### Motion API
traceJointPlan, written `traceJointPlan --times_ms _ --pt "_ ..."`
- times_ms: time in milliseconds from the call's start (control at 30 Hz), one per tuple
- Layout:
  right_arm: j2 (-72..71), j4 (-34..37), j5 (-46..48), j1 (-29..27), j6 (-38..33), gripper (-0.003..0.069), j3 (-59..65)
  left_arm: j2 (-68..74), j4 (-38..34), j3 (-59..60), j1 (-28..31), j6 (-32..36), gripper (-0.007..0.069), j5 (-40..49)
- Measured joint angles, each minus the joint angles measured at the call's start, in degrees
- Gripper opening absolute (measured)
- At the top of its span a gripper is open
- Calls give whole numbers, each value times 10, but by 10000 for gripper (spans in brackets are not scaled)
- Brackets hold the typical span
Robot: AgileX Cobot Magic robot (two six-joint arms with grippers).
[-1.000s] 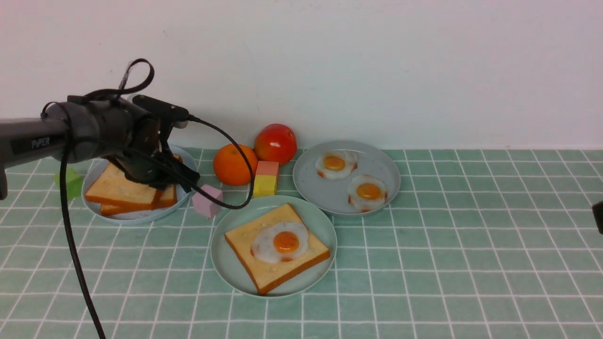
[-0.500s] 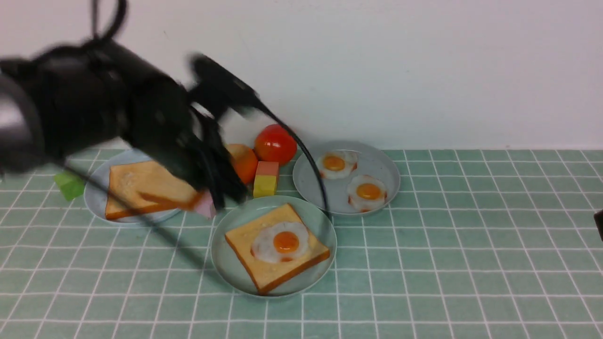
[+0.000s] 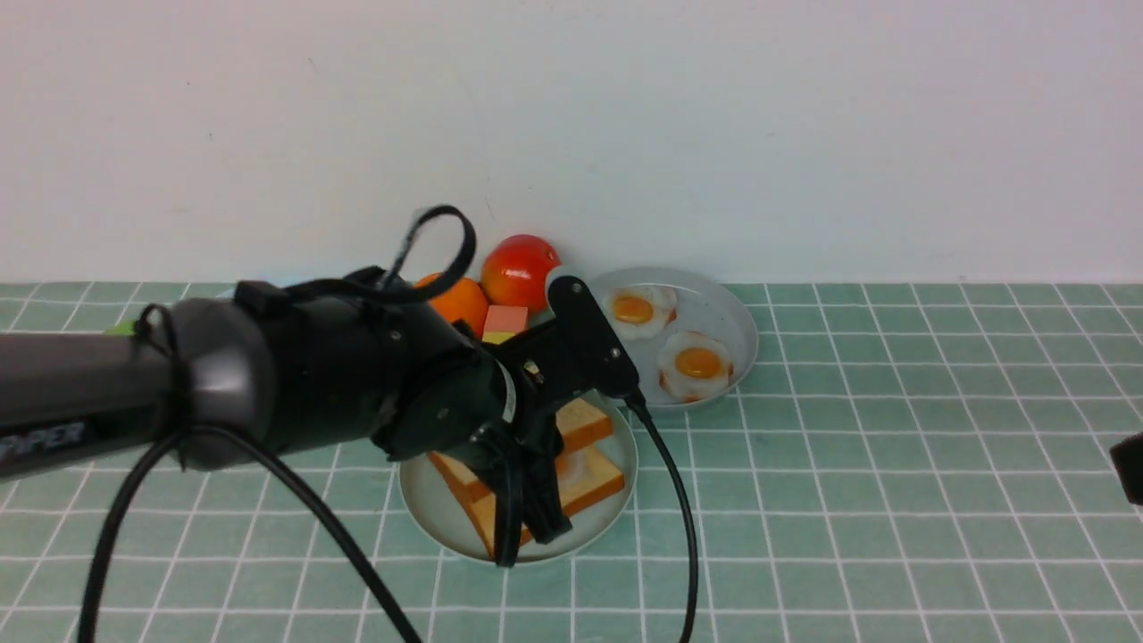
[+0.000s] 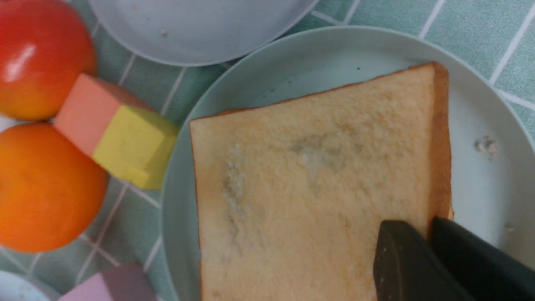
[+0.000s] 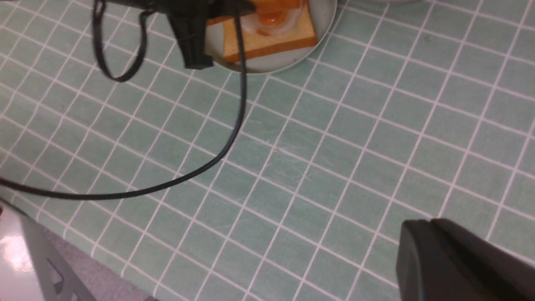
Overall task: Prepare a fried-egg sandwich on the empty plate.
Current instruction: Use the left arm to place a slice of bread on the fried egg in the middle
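The fried-egg sandwich is stacked on the empty plate, at the near middle of the worktop. Its bottom toast slice lies flat there with the fried egg on it. The top toast slice sits over both, roughly squared to the slice below. From the front view I cannot tell whether it rests on the egg or hangs just above it. The left gripper has its jaws clamped on this top slice at the crust edge, near the middle of that edge, so most of the tan face is uncovered. The toast looks light and fairly stiff, so a pinch across its thickness at the crust should hold it level without bending. The glossy egg looks slick and may slide if the slice is dragged sideways, so a straight release seems safest. Just beyond the plate stand a pink-and-yellow block, an orange and a tomato, with a lilac block to the left. A grey plate with two spare eggs is far right and almost touches the rim. The right gripper hangs well apart to the right, over bare tiles. Its jaws are together.
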Motion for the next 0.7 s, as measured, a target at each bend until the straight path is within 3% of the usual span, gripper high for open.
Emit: traceJointPlan --times_ms 400,700 --pt "0 13 3 0 0 43 0 35 -25 0 0 0 62 -24" --pt "-12 14 3 0 0 52 0 27 -83 0 0 2 253 -21"
